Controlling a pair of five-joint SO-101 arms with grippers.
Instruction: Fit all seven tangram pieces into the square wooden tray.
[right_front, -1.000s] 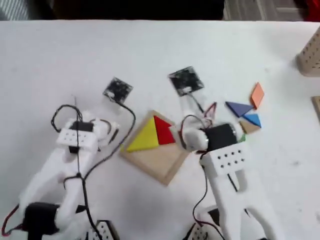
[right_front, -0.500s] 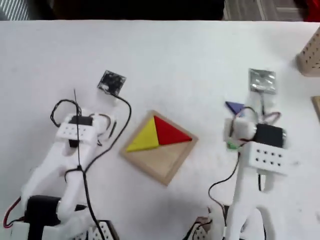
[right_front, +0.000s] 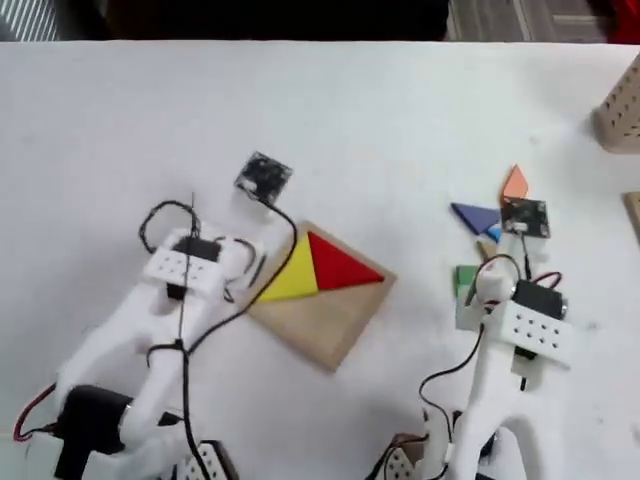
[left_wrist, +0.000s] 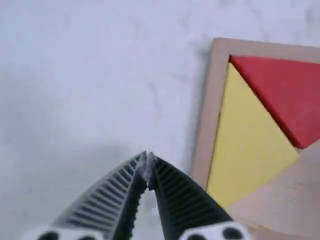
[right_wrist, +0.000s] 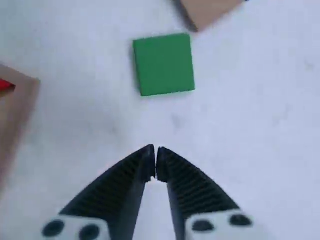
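The square wooden tray (right_front: 335, 325) lies turned like a diamond at the table's middle. A yellow triangle (right_front: 290, 277) and a red triangle (right_front: 340, 262) fill its far half. My left gripper (left_wrist: 148, 161) is shut and empty, just off the tray's left rim (left_wrist: 205, 125), beside the yellow triangle (left_wrist: 245, 150). My right gripper (right_wrist: 154, 151) is shut and empty over bare table, a short way from the green square (right_wrist: 164, 64). Beyond the green square (right_front: 465, 278) lie a tan piece (right_front: 487, 250), a light blue triangle (right_front: 495, 233), a dark blue triangle (right_front: 475, 215) and an orange piece (right_front: 515, 183).
A perforated wooden block (right_front: 620, 110) stands at the right edge. The left arm (right_front: 130, 330) and right arm (right_front: 510, 370) rise from the near edge, trailing black cables. The tray's near half is bare wood. The table's far edge (right_front: 300, 40) meets a dark background.
The right arm swung from the tray's right corner over to the loose pieces, then drew back near the green square. The left arm shifted right, toward the tray's left rim.
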